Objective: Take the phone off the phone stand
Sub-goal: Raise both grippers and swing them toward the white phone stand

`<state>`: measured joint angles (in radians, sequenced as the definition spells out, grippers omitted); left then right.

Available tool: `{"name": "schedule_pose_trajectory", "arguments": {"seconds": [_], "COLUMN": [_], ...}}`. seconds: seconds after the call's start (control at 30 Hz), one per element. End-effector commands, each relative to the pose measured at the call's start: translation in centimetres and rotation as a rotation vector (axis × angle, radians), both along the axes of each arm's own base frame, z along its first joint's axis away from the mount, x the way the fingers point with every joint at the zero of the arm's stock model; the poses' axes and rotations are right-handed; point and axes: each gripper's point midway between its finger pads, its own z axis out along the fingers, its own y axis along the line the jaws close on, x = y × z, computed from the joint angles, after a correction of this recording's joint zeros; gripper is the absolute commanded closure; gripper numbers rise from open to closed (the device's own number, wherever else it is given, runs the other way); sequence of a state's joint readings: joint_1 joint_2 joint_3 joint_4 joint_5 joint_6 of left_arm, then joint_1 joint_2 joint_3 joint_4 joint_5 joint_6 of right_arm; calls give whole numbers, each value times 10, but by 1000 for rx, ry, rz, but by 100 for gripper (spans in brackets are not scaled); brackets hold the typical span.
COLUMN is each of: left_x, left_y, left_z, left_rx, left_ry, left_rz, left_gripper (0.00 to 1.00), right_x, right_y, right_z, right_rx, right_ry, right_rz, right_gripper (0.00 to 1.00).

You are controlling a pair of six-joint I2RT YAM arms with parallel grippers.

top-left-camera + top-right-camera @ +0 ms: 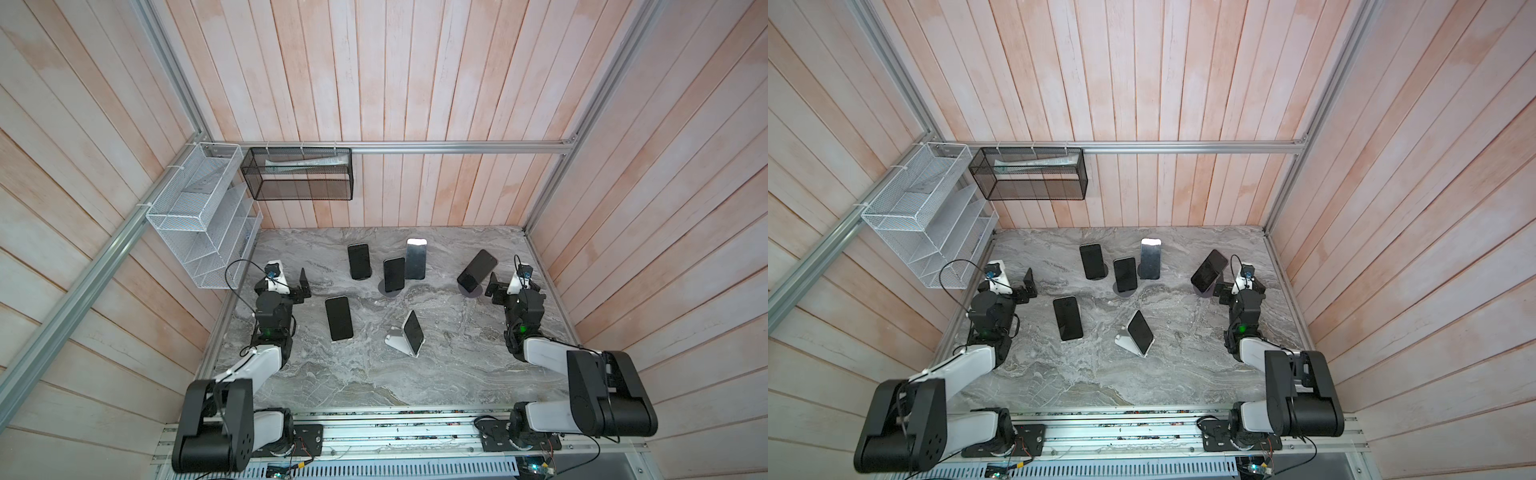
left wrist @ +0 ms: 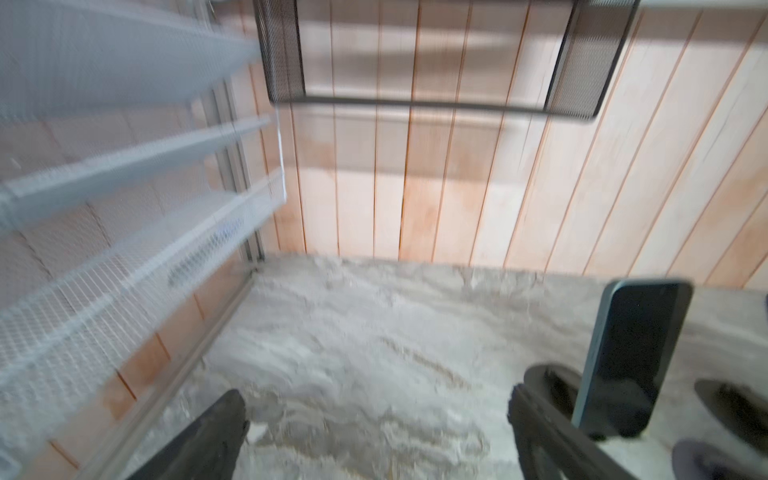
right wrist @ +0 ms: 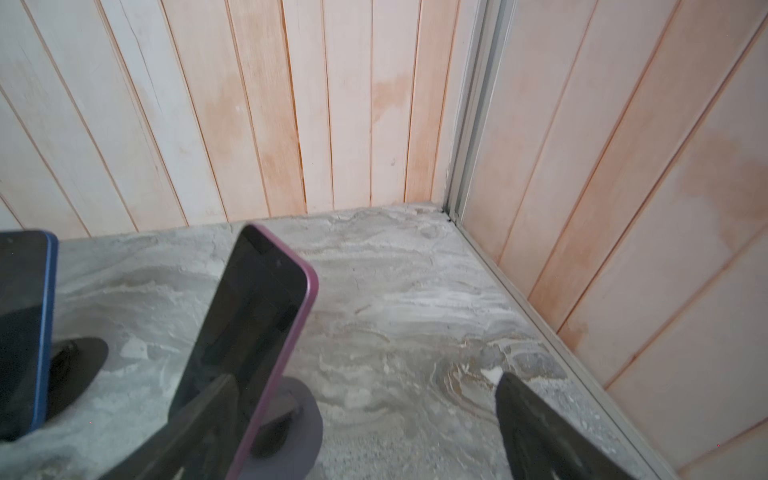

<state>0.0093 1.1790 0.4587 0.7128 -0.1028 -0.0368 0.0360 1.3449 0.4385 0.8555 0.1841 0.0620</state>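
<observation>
Wide open and holding nothing: left tool (image 2: 374, 390) and right tool (image 3: 365, 376).
At the far right of the worktop (image 1: 415, 374) the purple-edged phone (image 3: 249, 316) leans tilted on its round grey stand (image 3: 309, 415), just beside the right tool; one finger (image 3: 199, 424) crosses its lower screen in the right wrist view, contact unclear. At far left a teal-edged phone (image 2: 631, 357) stands on a dark round stand (image 2: 552, 376) near the left tool.

Purple-edged phone (image 3: 249, 316) beside one right gripper (image 3: 365, 380) jaw — glossy black glass; grey veined stone-look tabletop (image 3: 395, 299) between the jaws — matt.
</observation>
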Motion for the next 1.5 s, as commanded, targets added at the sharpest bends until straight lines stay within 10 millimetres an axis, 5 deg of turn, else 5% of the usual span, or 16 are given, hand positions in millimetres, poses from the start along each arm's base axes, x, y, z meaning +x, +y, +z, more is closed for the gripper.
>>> {"name": "schedule_pose_trajectory", "arguments": {"seconds": [0.0,0.13,0.27,0.33,0.43,0.57,0.77,1.1,1.3,1.47], "left_x": [-12,-27,-34,-32,-29,-23,-34,-105,-141,-148], "left_y": [13,10,7,4,-6,-37,-64,-64,-79,-97], "left_z": [36,91,94,86,88,96,70,46,46,46], "left_rx": [-91,-379,-554,-644,-693,-720,-796,-727,-720,-785], "left_ry": [-2,4,57,47,67,133,286,446,448,423], "left_rz": [82,70,-2,-73,-151,-332,-440,-327,-396,-519], "left_gripper": [0,0,0,0,1,2,7,8,7,9], "right_x": [-6,-19,-29,-39,-47,-52,-79,-138,-151,-149], "right_y": [3,17,23,11,25,46,92,181,234,250], "right_z": [-1,48,67,57,49,29,20,0,3,-6], "right_rx": [65,110,414,667,822,746,634,444,245,61], "right_ry": [119,127,169,177,228,433,513,611,590,597], "right_rz": [-39,-85,37,46,234,283,360,649,861,853], "right_gripper": [2,2,2,3,52,53,58,40,30,24]}}
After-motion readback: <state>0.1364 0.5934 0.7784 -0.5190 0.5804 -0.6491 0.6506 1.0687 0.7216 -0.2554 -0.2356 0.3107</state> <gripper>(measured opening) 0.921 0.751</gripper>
